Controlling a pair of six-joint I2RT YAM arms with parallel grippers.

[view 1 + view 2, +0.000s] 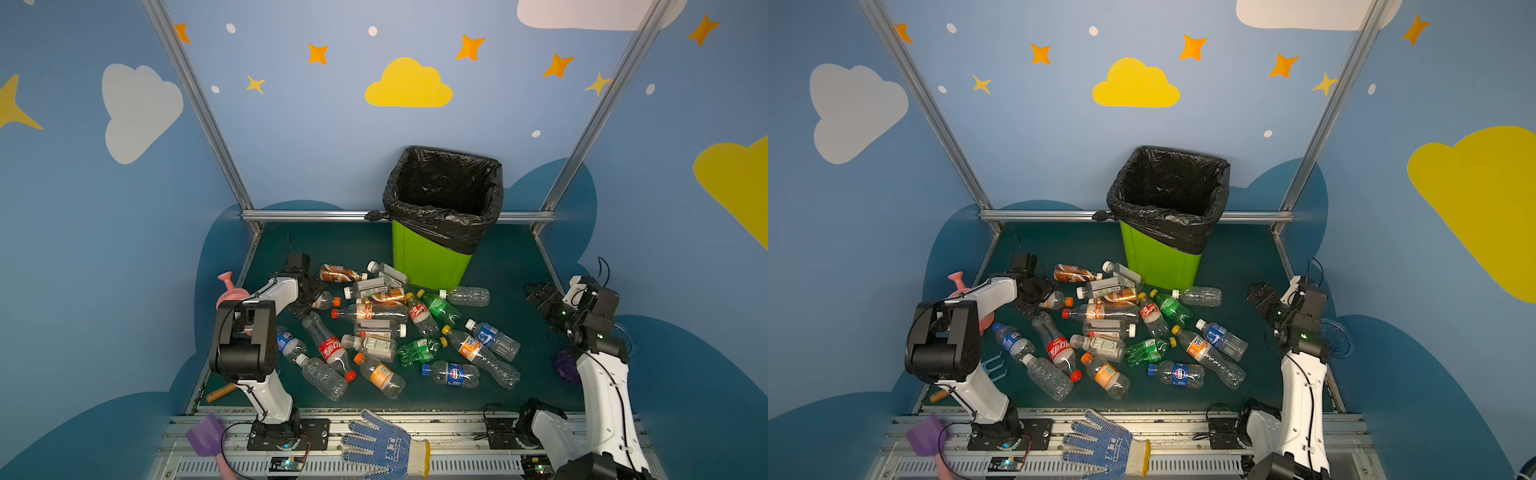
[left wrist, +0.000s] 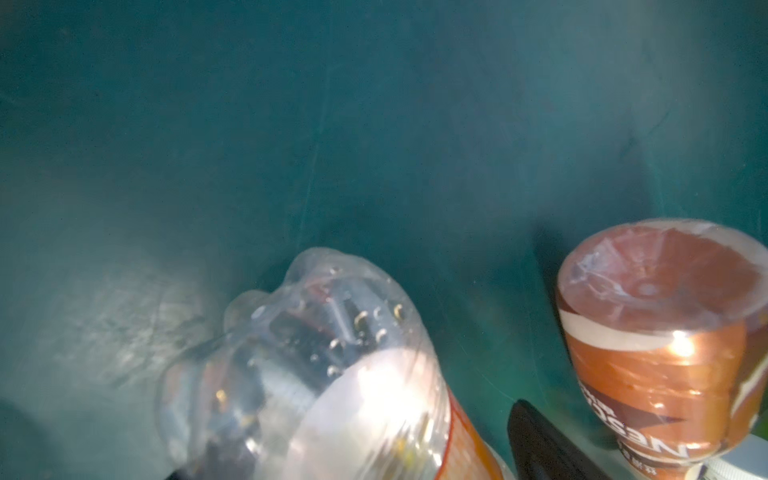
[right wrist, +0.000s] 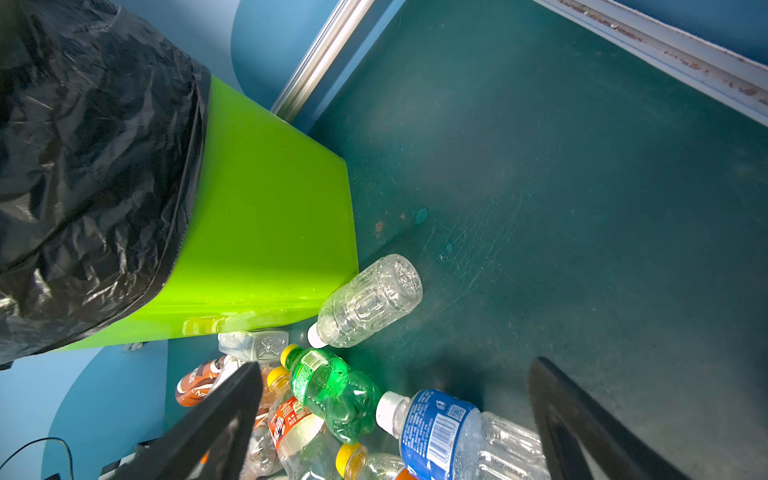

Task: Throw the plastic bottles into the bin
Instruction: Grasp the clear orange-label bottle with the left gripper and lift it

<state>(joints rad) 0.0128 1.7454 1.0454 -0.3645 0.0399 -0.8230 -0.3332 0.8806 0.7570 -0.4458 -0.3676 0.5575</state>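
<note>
Left fingers [image 2: 536,440] are straddling an orange-label bottle [image 2: 332,395]; grip cannot be told. Right fingers [image 3: 216,424] are hanging apart, empty. Bottles [image 1: 376,345] are lying on the surface [image 1: 511,266] before the bin [image 1: 428,262].

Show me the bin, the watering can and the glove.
bin [image 1: 428,262]: in a top view, green wall.
watering can [image 1: 227,281]: in a top view, pink spout.
glove [image 1: 384,446]: in a top view, dotted palm.

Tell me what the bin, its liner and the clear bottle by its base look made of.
The bin looks like rigid moulded plastic, glossy green: smooth walls, sharp reflections. The liner is thin black plastic film, shiny: it crinkles and folds over the rim. The clear bottle is thin transparent plastic, probably PET: see-through, embossed pattern, white cap.
</note>
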